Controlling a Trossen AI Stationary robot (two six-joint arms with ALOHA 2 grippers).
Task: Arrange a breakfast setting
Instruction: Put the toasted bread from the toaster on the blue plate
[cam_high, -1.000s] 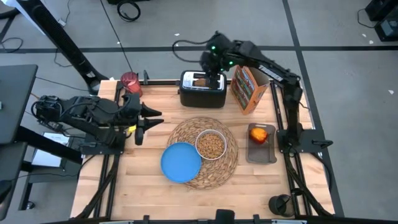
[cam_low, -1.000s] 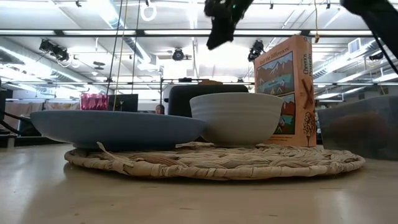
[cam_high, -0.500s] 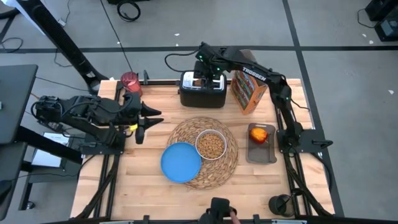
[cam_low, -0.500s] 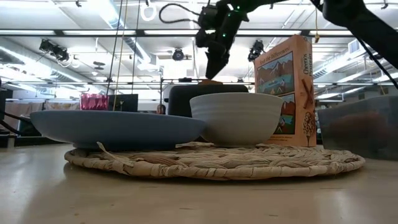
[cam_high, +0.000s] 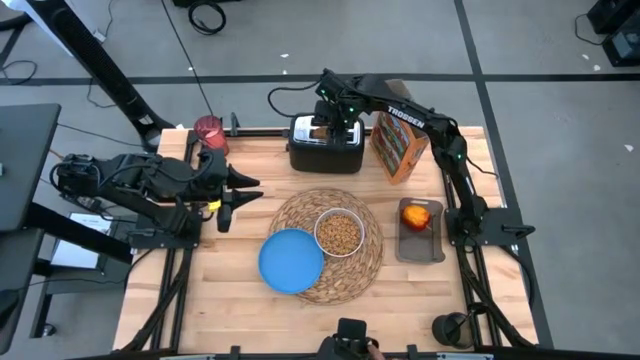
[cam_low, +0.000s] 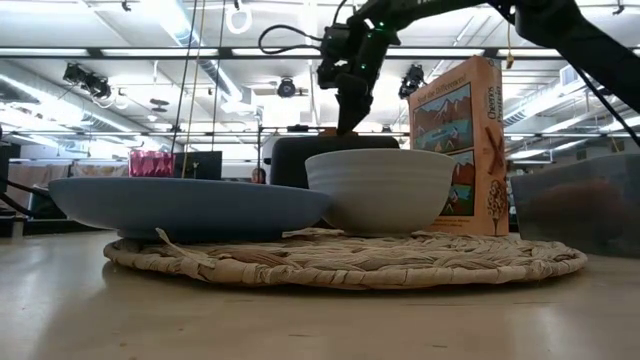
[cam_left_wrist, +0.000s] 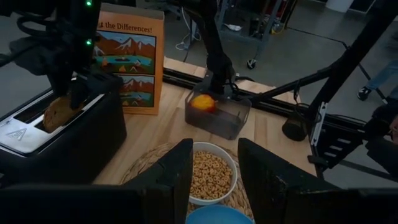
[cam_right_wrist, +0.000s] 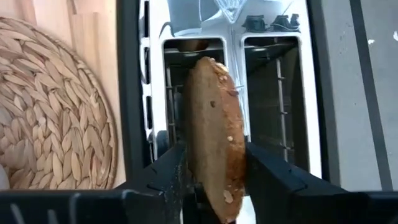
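Observation:
A brown toast slice (cam_right_wrist: 214, 124) stands on edge in a slot of the black toaster (cam_high: 325, 145) at the table's far edge. My right gripper (cam_right_wrist: 214, 165) is over the toaster (cam_left_wrist: 68, 143) and is closing on the slice. The round woven placemat (cam_high: 330, 245) lies mid-table. On it rest the blue plate (cam_high: 291, 261) and the white bowl (cam_high: 339, 233), which holds cereal. The orange-red fruit (cam_high: 417, 214) sits in a clear tub at the right. The pink-red cup (cam_high: 209, 128) stands at the far left corner. My left gripper (cam_high: 240, 195) hangs open at the left, holding nothing. My right gripper is closing on the toast slice by its two flat faces (cam_right_wrist: 208, 149), one finger (cam_right_wrist: 168, 171) on each side. The fingers come from above, slanting steeply down. The slice stands upright on edge, its lower part in the toaster's slot (cam_right_wrist: 193, 56).
A cereal box (cam_high: 400, 140) stands just right of the toaster, close to my right arm. The clear tub (cam_high: 420, 235) sits near the right edge. Bare wood shows along the near edge and at the left of the table (cam_high: 230, 290).
My right gripper has come down and a little toward the table's left, from above the toaster's right part onto the slot with the toast, and has tipped steeper downward. In the low view it dropped from the picture's top to the toaster's top.

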